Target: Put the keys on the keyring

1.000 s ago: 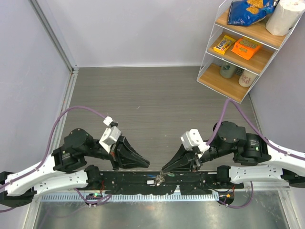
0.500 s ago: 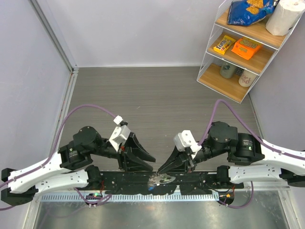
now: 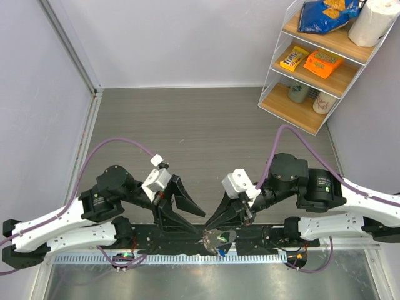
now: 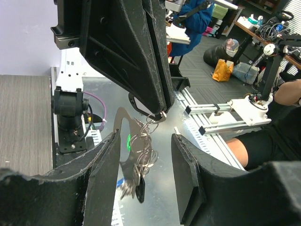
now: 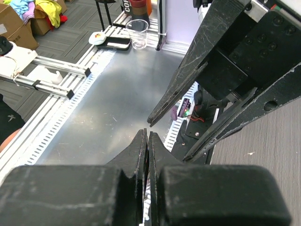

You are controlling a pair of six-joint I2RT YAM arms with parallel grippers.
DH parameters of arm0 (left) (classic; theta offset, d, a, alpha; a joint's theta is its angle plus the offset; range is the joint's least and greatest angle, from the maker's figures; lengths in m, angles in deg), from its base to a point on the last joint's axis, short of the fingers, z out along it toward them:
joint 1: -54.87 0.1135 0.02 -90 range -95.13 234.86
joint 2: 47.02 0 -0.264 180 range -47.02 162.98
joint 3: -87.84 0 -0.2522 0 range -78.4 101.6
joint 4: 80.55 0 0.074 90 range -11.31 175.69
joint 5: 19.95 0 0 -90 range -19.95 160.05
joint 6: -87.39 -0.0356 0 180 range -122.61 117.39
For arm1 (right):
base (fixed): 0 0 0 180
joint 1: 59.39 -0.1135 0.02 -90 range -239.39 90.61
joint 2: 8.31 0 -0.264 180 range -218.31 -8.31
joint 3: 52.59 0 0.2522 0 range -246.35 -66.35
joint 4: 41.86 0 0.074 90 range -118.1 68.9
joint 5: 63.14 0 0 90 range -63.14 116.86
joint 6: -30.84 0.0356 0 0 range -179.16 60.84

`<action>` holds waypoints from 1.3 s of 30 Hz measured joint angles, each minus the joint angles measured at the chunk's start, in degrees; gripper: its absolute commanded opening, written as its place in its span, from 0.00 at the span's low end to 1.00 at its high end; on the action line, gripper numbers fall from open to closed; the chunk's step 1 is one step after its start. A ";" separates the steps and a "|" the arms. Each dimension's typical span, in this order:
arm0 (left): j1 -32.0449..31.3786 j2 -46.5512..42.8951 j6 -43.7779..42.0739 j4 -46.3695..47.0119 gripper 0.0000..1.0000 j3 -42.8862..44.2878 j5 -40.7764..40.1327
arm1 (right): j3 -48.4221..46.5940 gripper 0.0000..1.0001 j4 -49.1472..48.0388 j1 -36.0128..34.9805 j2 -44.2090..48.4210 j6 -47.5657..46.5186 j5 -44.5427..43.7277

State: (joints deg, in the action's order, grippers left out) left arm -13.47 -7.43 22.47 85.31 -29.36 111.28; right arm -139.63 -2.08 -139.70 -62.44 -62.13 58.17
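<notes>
The keyring (image 4: 146, 126) is a thin silvery wire loop pinched at its top by my right gripper (image 4: 162, 112), which is shut on it. The keys (image 4: 134, 181) dangle below on the loops; a black head, a blue one and a green spot show. The bunch hangs in the gap of my open left gripper (image 4: 145, 135), touching neither of its fingers (image 4: 101, 179). From above, the keys (image 3: 219, 240) hang over the near table edge under the right gripper (image 3: 209, 230), with the left gripper (image 3: 201, 224) beside it. In its own view the right gripper (image 5: 147, 133) hides the ring.
A wire shelf (image 3: 319, 59) with snack boxes, cups, a chip bag and a paper roll stands at the back right. A black rail (image 3: 169, 237) joins the arm bases. A bare metal surface (image 3: 206, 281) lies below the near edge. Purple cables loop over both arms.
My left gripper has gone from shut to open and moved right, towards the keys. The right gripper has carried the ring and keys left and nearer the table edge.
</notes>
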 measured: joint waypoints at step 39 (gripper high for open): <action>-0.02 2.36 3.21 7.30 0.37 -0.85 5.95 | -7.30 0.05 3.21 0.00 -5.27 -2.99 1.81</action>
State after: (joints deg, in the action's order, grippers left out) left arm -13.49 -5.07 25.68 92.61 -30.21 117.22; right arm -146.93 1.13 -139.70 -67.71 -65.12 59.98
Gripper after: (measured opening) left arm 0.407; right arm 0.079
